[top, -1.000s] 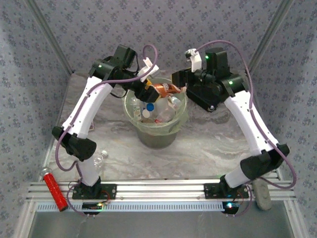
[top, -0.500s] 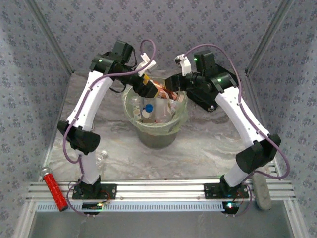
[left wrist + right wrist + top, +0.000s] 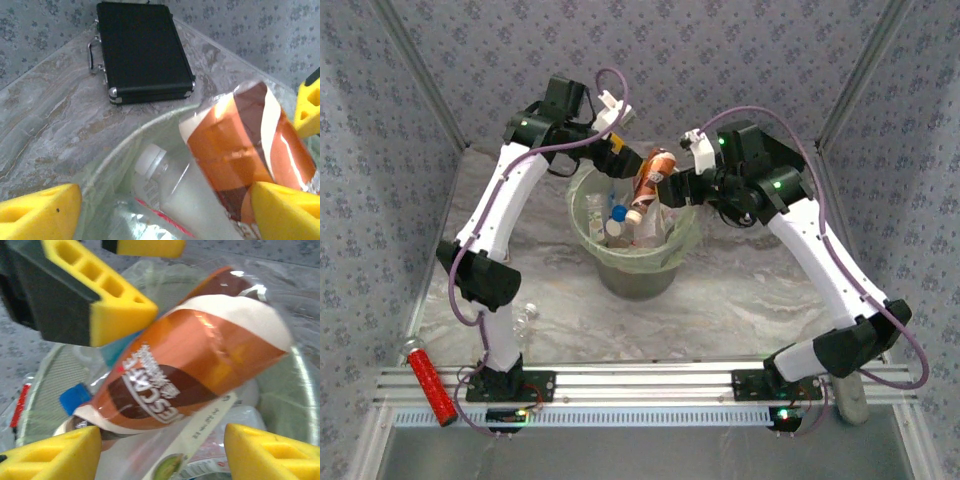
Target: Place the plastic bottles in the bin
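A clear plastic bottle with an orange and brown label [image 3: 650,176] hangs tilted over the far part of the round pale-green translucent bin [image 3: 638,270]. Its neck end points down into the mouth and its other end stands above the far rim. It lies between the two grippers.

The left gripper [image 3: 616,160] sits over the far side of the rim, near its middle. In the left wrist view its yellow pads [image 3: 42,210] stand wide apart. One is well clear of the bottle, the other just beside its lower end, so this gripper has hold of nothing.

The right gripper [image 3: 672,188] reaches in from the right with its jaws parted too. In the right wrist view the bottle lies blurred across the gap beyond them. The right-hand pad [image 3: 270,452] is clear of it. Whether the other pad touches the neck end I cannot tell, and no grip shows.

Inside the bin lie several more clear plastic bottles [image 3: 620,228], one with a blue cap [image 3: 75,397] and one with a white cap [image 3: 150,157]. One small clear bottle [image 3: 525,318] lies on the marbled grey worktop [image 3: 720,300] near the left arm's base. A flat black box [image 3: 140,50] lies on the worktop beyond the bin. A red cylinder [image 3: 428,380] lies at the near left corner.
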Robot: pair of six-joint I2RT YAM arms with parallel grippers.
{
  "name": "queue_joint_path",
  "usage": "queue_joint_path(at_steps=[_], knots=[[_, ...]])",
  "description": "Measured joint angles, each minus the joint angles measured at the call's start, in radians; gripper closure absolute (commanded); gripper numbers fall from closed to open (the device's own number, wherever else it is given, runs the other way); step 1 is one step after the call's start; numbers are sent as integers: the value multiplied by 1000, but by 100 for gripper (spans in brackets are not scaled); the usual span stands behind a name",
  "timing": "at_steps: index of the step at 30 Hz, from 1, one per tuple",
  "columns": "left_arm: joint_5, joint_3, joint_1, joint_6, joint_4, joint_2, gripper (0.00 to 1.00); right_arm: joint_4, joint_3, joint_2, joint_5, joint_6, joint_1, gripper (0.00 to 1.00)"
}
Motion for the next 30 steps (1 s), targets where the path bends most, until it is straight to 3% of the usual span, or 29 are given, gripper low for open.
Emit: queue_joint_path(at_steps=[6,14,22,30], knots=[[-106,-179,0,-96,116,-137,12,8,68,68,69,16,0,24],[-348,-408,0,-257,177,-470,11,35,196,211,76,30,21,33],[-606,-737,54,-473,81,-769,10,72,203,241,84,29,74,38],[-700,-1078,94,-757,-54,-947,2,113,175,239,106,31,84,36]])
